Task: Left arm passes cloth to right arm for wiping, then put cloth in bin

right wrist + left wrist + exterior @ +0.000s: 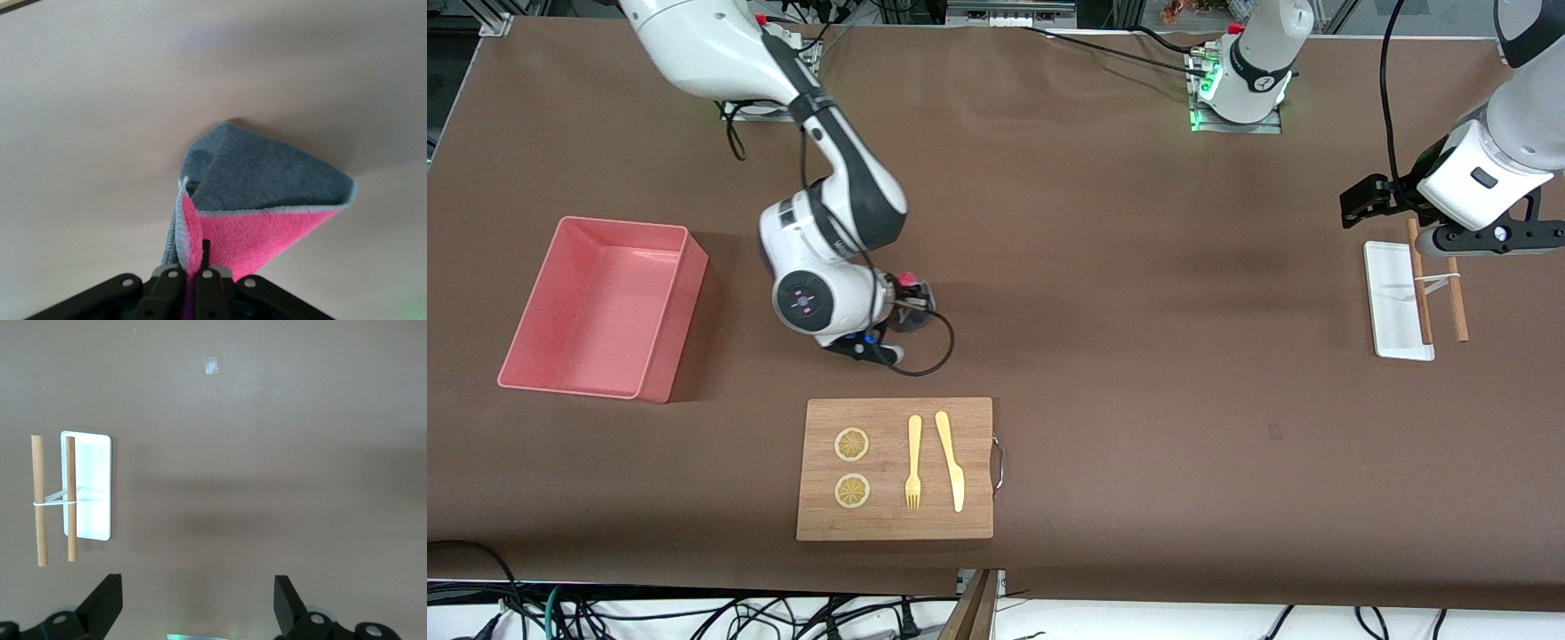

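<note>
Pinching the cloth (267,193) tight between closed fingers, the right pincer (907,307) holds it above the worktop (1138,267), between the bin (600,307) and the middle, farther from the camera than the wooden board (895,468). The left pincer (197,603) waits, spread wide and empty, over the white tray (93,487).

- Wooden board (895,469) w/ 2 lemon slices (852,444), fork (913,462), knife (951,460)
- White tray (1394,300), 2 banded wooden sticks (1436,283) partly on it
</note>
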